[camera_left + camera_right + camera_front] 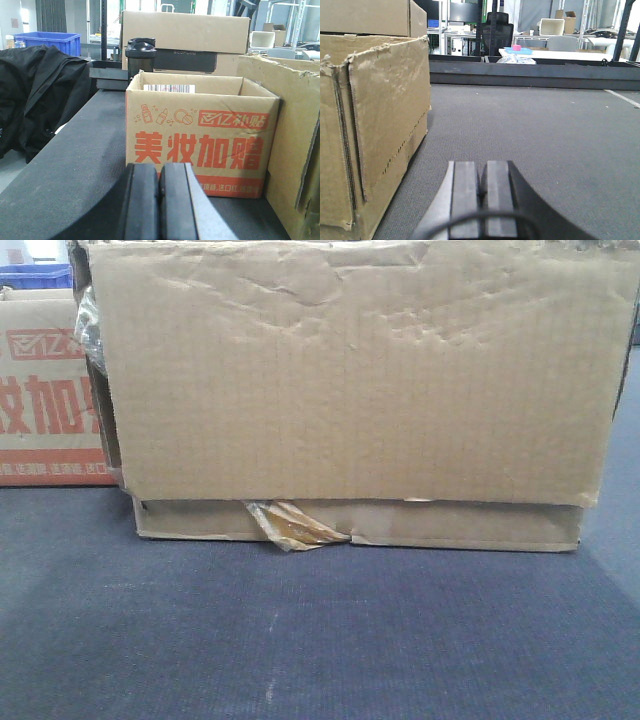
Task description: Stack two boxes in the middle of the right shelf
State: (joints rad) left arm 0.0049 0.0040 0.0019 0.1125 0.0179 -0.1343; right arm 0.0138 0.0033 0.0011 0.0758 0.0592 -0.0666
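A large plain brown carton (350, 370) with a dented, creased flap hanging down over its side and torn yellowish tape (295, 525) at its lower edge stands on a dark grey carpeted surface (320, 640). The carton's side shows at the right edge of the left wrist view (295, 145) and at the left of the right wrist view (375, 125). My left gripper (159, 200) is shut and empty, low over the surface left of the carton. My right gripper (482, 200) is shut and empty, to its right. The steel shelf is out of view.
A printed carton with red Chinese lettering (200, 145) stands open ahead of the left gripper; it also shows in the front view (45, 390). A black garment (35, 95) lies at left, with a dark shaker bottle (140, 57) and another large carton (185, 35) behind. A blue bin (47, 40) stands far back.
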